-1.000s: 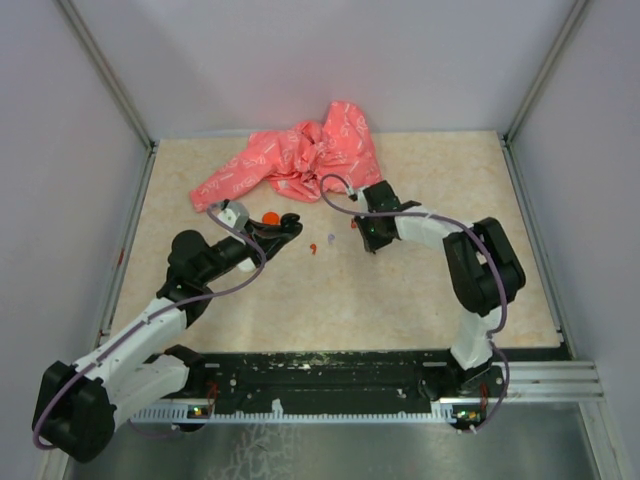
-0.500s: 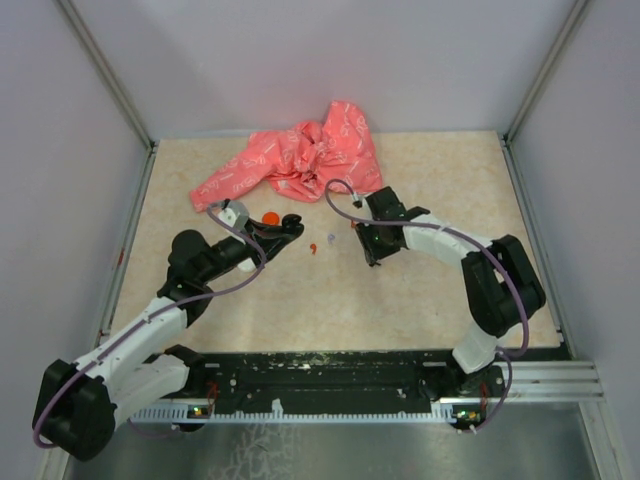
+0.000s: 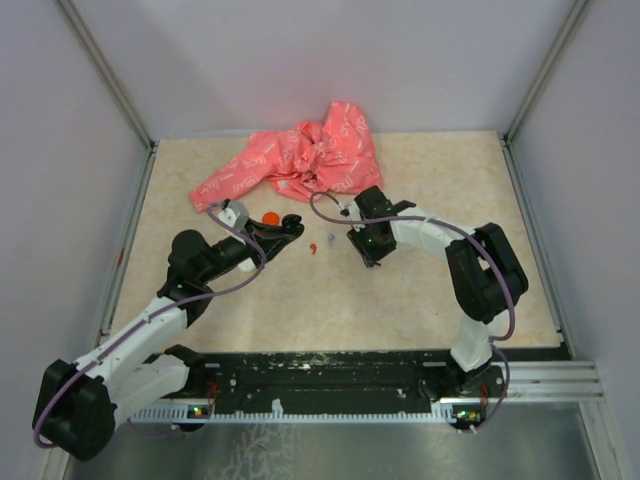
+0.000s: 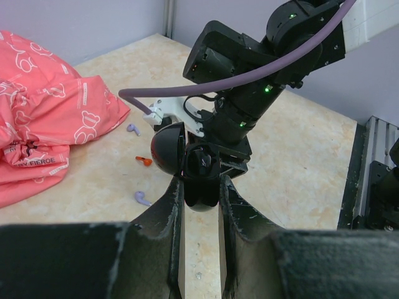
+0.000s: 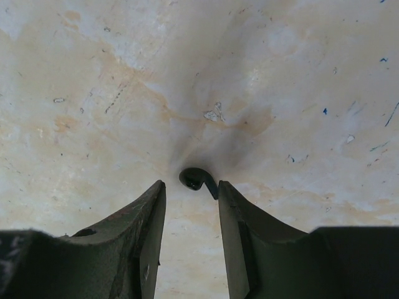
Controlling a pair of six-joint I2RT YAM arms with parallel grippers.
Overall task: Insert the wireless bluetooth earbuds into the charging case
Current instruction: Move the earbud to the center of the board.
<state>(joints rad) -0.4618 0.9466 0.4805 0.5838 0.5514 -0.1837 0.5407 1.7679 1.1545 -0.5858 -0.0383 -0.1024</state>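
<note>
Well, on the left the left gripper (image 4: 201, 190) is closed tight on the small round black charging case (image 3: 270, 217). Its two fingers pinch the lower half and hold it up off the beige marbled tabletop (image 3: 420, 300). From the wrist view the case looks dark and stands hinged open, with the domed lid tipped to the left of the fingers. Behind it, at the back of the table, a crumpled pink printed cloth (image 3: 300, 160) lies in a heap. Just right of the case, one tiny red wireless earbud (image 3: 313, 248) lies loose on the tabletop between the two grippers, clear of both. Two small lavender earbud-shaped pieces lie around it, one (image 4: 133, 129) close to the cloth's edge and another (image 4: 142, 198) nearer the left fingers. Further right, the right gripper (image 5: 190, 185) points down at the table with its jaws partly apart. A tiny hooked earbud (image 5: 193, 177), dark in the gripper's shadow, lies on the surface right at the fingertips. Its stem is close against the right-hand fingertip, though I can't tell whether they touch, and nothing is pinched
</note>
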